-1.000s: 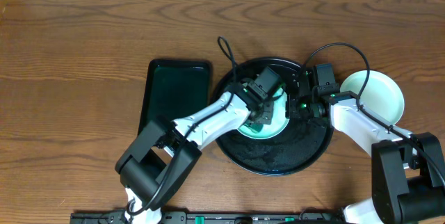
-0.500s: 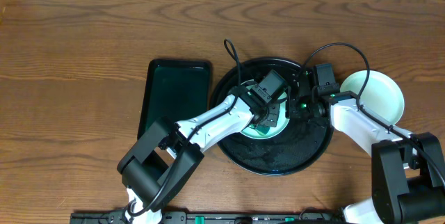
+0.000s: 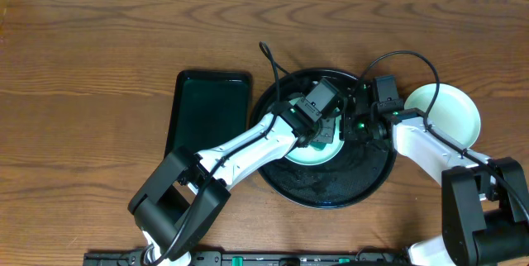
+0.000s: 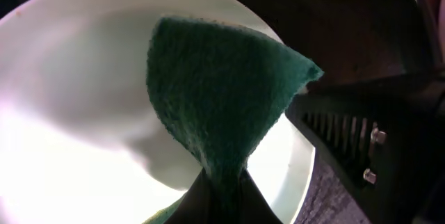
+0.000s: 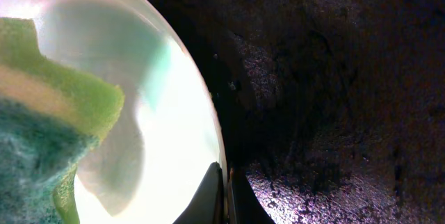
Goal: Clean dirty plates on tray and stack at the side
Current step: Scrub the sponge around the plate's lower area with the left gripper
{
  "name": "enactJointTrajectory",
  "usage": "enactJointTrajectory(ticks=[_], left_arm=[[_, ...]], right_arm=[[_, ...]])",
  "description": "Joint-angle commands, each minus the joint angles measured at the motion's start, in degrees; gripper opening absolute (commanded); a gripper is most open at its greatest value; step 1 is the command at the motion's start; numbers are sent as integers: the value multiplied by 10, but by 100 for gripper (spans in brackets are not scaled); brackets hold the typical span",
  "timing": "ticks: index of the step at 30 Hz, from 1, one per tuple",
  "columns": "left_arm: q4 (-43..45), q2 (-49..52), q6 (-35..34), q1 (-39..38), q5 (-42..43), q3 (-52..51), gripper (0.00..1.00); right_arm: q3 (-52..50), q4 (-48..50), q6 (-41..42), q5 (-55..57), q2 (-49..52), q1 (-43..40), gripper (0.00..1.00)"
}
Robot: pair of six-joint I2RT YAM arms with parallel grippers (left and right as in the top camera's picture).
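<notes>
The left pincer [image 4: 222,200] is clamped on a green sponge [image 4: 222,92] that stands just ahead of it over a pale plate [image 4: 76,113]. The right pincer [image 5: 224,195] seems pinched on that plate's rim, with the black tray [image 5: 334,78] beside it. A second plate [image 3: 453,111] lies to the right of it.

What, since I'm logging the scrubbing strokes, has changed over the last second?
The left gripper, jaws shut on the green sponge, slid slightly right and away from the robot across the plate. Nothing was taken or released. The right gripper stays clamped on the plate's rim; round tray, side plate and rectangular tray are unmoved.
</notes>
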Motion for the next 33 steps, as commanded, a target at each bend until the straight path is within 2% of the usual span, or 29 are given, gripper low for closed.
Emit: enactJointTrajectory(ticks=[1, 5, 22, 30, 33], left_arm=[[6, -5, -25, 2, 0, 9, 8], [20, -5, -27, 2, 28, 9, 8], [22, 30, -36, -12, 29, 5, 8], [24, 60, -34, -11, 15, 5, 8], [24, 61, -11, -11, -8, 5, 8]], right_arm=[[-4, 3, -11, -10, 3, 6, 1], [-4, 3, -12, -10, 3, 6, 1], [-4, 3, -12, -10, 3, 6, 1], [-4, 3, -11, -10, 3, 6, 1], [-4, 3, -12, -10, 3, 6, 1]])
